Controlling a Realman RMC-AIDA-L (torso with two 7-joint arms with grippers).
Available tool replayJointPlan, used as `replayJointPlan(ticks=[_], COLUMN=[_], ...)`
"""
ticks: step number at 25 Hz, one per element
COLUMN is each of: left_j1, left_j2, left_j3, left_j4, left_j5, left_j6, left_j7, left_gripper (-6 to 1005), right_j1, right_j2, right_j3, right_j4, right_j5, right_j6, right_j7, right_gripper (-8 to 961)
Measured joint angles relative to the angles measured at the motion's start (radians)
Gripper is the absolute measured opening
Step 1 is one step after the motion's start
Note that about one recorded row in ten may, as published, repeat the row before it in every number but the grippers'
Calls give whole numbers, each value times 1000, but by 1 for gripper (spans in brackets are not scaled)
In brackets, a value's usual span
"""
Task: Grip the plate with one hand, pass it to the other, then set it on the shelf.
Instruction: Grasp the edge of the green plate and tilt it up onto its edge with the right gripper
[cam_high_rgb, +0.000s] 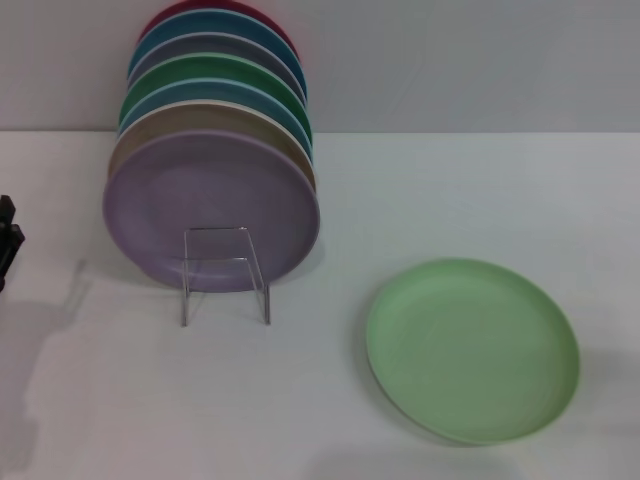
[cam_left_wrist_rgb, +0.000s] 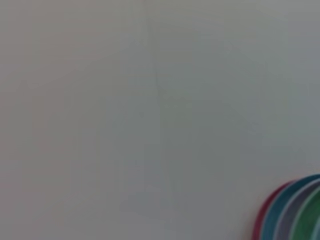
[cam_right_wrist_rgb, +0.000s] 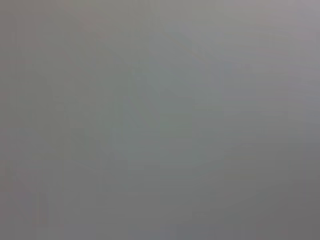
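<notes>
lying flat on the white table (cam_high_rgb: 450, 180), the plate (cam_high_rgb: 472, 348) sits apart from the shelf (cam_high_rgb: 225, 272), toward the robot's right. shelf holds a row of upright plates, lilac plate (cam_high_rgb: 210, 205) foremost. left gripper (cam_high_rgb: 8, 240) barely shows at the table's left edge, touching nothing; opening cannot be told. right gripper out of sight.

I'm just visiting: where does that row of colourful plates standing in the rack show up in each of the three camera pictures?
Head view: the row of standing plates is upper left, lilac plate in front, in the metal wire rack.
Left wrist view: only the row's rims show, in the lower right corner.
Right wrist view: not in it; only plain grey.
Shared landmark: the red, blue and green rims of the rear plates, seen in the head and left wrist views.
</notes>
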Motion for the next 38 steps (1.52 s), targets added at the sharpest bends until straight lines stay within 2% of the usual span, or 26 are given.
replayJointPlan(ticks=[4, 9, 10, 11, 12, 13, 14, 16, 17, 19, 20, 21, 22, 23, 25, 26, 27, 29, 30, 31, 32, 33, 35, 36, 38], left_j1=[-2, -23, -28, -38, -38, -38, -52, -59, -59, -72, -76, -80, -80, -82, -88, -90, -90, -90, -90, -90, -90, -90, -90, -90, -91], left_j2=[1, 0, 0, 0, 0, 0, 2, 3, 3, 5, 5, 5, 5, 5, 4, 3, 3, 2, 2, 1, 1, 1, 2, 2, 2], left_j3=[12, 12, 12, 12, 12, 12, 6, 4, 4, 2, 1, 0, 0, -3, -8, -10, -10, -10, -10, -10, -10, -10, -13, -14, -16], left_j4=[-5, -13, -13, -11, -11, -11, -5, -3, -3, 0, 0, 1, 1, 3, 7, 7, 7, 5, 5, 2, 2, 1, 1, 1, 1], left_j5=[0, 0, 0, 0, 0, 0, -3, -4, -4, -6, -6, -6, -6, -6, -6, -6, -6, -6, -6, -7, -7, -7, -7, -7, -7], left_j6=[0, 1, 1, 0, 0, 0, -5, -7, -7, -9, -9, -10, -10, -10, -12, -12, -12, -11, -11, -11, -11, -11, -11, -11, -12], left_j7=[-1, -7, -4, -2, -2, -2, -2, -1, -1, 0, 1, 1, 1, 1, 2, 2, 2, 2, 2, 2, 2, 2, 2, 2, 2], left_gripper=[843, 842, 842, 841, 841, 841, 841, 840, 840, 840, 839, 839, 839, 839, 838, 838, 838, 837, 837, 837, 837, 836, 836, 836, 835], right_j1=[4, 14, 13, 5, 5, -6, -35, -71, -71, -112, -138, -182, -182, -198, -206, -188, -188, -140, -111, -50, -50, -13, 36, 71, 83], right_j2=[-4, -16, -24, -47, -47, -65, -112, -160, -160, -195, -205, -205, -205, -192, -146, -103, -103, -50, -29, -16, -16, -18, -21, -21, -21], right_j3=[-23, -38, -41, -46, -46, -44, -33, -8, -8, 46, 91, 193, 193, 253, 377, 460, 460, 536, 570, 616, 616, 639, 675, 712, 726], right_j4=[39, 116, 145, 223, 223, 276, 422, 593, 593, 779, 881, 1084, 1084, 1189, 1376, 1497, 1497, 1595, 1635, 1680, 1680, 1693, 1694, 1683, 1678], right_j5=[-2, -6, -13, -43, -43, -65, -114, -151, -151, -198, -230, -290, -290, -316, -369, -425, -425, -498, -528, -550, -550, -545, -513, -450, -424], right_j6=[-50, -46, -34, 9, 9, 54, 188, 366, 366, 601, 737, 1031, 1031, 1192, 1537, 1812, 1812, 2113, 2255, 2479, 2479, 2586, 2715, 2811, 2845], right_j7=[9, 21, 21, 21, 21, 18, -2, -35, -35, -59, -63, -62, -62, -62, -63, -66, -66, -68, -69, -68, -68, -68, -73, -100, -115], right_gripper=[786, 787, 787, 787, 787, 787, 787, 787, 786, 786, 785, 785, 785, 786, 786, 786, 786, 786, 786, 786, 786, 786, 786, 786, 786])
